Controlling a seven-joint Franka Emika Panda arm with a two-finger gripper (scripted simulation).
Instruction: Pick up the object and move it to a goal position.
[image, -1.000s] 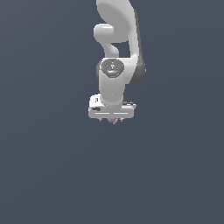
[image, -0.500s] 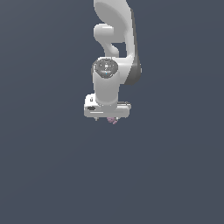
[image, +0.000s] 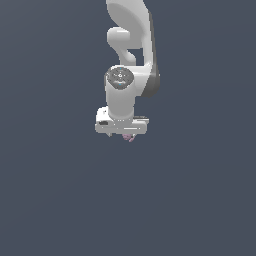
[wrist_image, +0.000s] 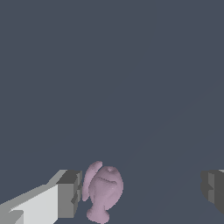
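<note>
The object is a small pinkish-purple lumpy blob. In the wrist view it lies between my fingers, right against one grey fingertip, while the other fingertip stands far off across a wide gap. My gripper is open and closed on nothing. In the exterior view the white hand points straight down, and the gripper is mostly hidden under the hand. Only a bit of the object peeks out below the hand's lower edge.
A plain dark grey-blue surface fills both views. The white arm rises from the hand toward the top of the exterior view.
The hand has shifted slightly toward the exterior view's left and turned a little at the wrist. The object shows at about the same spot under it.
</note>
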